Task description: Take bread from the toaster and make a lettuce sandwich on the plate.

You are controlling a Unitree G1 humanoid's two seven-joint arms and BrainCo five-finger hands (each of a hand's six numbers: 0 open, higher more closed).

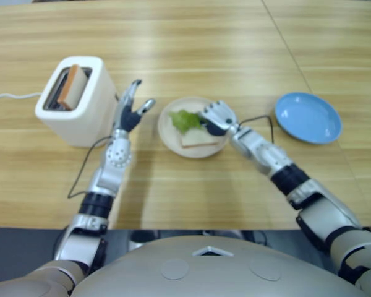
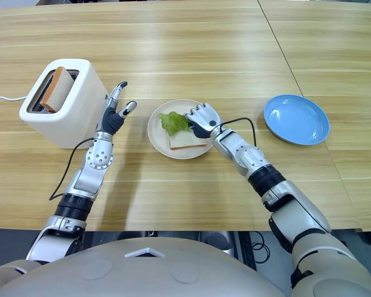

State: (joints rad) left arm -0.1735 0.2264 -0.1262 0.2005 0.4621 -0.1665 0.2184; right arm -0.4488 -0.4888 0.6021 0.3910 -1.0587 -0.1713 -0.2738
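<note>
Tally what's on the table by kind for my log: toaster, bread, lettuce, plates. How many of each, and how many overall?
Toaster: 1
Bread slices: 2, one in the toaster, one on a plate
Lettuce leaf: 1
Plates: 2, cream and blue
Total: 6

I see the white toaster (image 2: 62,102) just left of my left fingers (image 2: 117,93), with a browned slice (image 2: 55,88) upright inside. The lettuce (image 2: 173,122) (on flat bread (image 2: 185,141), cream plate (image 2: 157,141)) lies just left of my right fingers (image 2: 201,114).

Left hand (image 2: 113,117) raised with fingers spread; right hand (image 2: 202,119) curled, palm down.
</note>
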